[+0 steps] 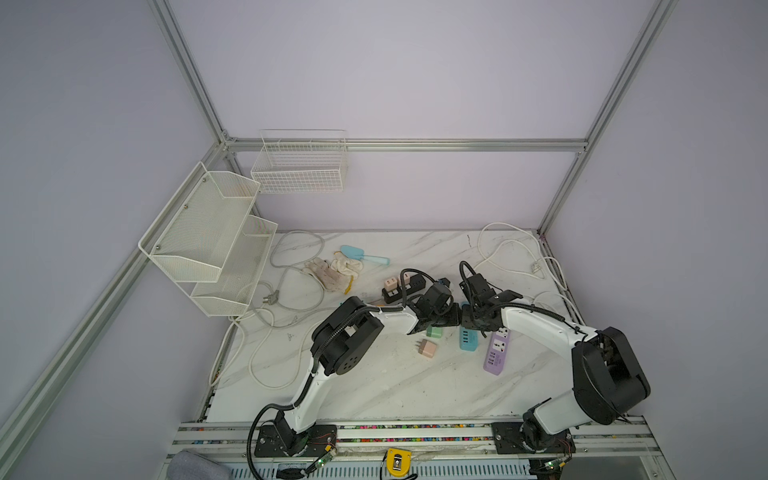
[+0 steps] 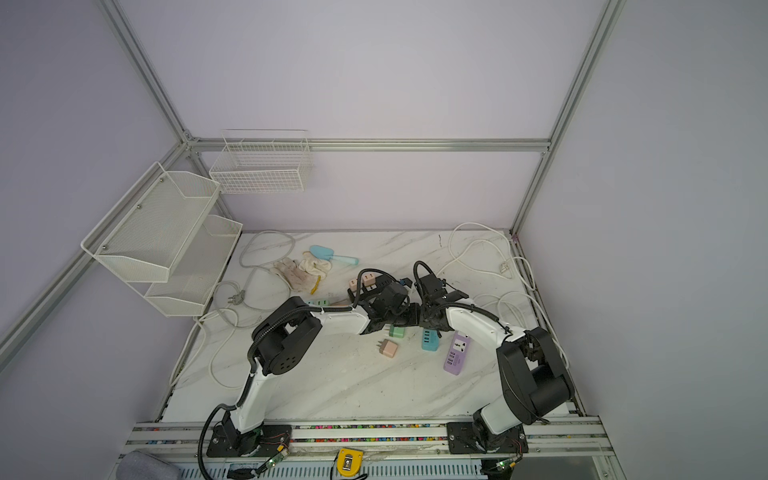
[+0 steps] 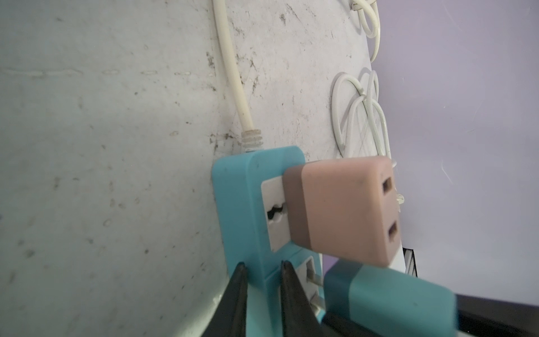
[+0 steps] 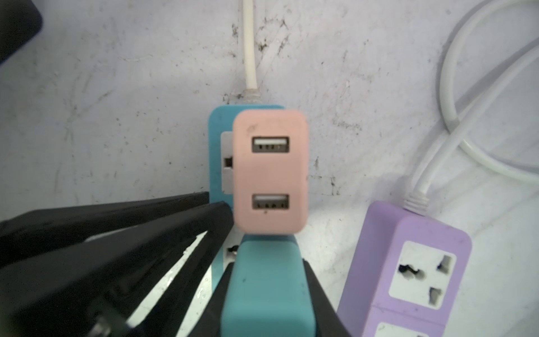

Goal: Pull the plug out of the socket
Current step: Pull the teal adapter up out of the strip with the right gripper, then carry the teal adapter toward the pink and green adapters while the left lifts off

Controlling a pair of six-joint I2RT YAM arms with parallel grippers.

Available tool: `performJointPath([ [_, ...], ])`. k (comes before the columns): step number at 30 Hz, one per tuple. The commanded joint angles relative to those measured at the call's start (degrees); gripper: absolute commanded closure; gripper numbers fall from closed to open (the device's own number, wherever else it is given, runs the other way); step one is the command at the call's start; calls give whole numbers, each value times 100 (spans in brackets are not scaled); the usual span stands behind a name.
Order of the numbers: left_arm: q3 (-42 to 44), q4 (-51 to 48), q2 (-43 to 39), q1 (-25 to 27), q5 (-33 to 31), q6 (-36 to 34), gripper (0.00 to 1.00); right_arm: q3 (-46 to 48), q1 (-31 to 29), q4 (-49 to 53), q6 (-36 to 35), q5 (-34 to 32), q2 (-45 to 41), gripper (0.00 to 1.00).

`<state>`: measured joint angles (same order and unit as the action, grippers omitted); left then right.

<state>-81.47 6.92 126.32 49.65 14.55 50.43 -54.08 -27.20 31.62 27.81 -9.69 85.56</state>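
Extraction looks half done: jaws of left gripper (image 3: 264,267) pinch the sky-blue plastic power strip (image 3: 233,204), those of right gripper (image 4: 267,271) the teal rectangular plug (image 3: 388,300), prongs (image 3: 313,277) partly out.

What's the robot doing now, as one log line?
left hand: shut on blue strip | right hand: shut on teal plug | pink plug: plugged in

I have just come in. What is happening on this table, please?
Two robot arms are working on a blue power strip. The left end effector is clamped on the strip's body, while the right end effector grips a teal plug. The plug is partly out, its prongs showing. A pink adapter sits plugged in beside it.
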Motion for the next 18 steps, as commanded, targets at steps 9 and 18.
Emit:
performJointPath([
  [9, -465, -1084, 101, 93, 29, -194, 80, -73, 77, 470, 341, -166, -1258, 92],
  [18, -985, -1256, -487, -68, 133, -562, 72, 18, 77, 593, 462, 318, -2080, 92],
])
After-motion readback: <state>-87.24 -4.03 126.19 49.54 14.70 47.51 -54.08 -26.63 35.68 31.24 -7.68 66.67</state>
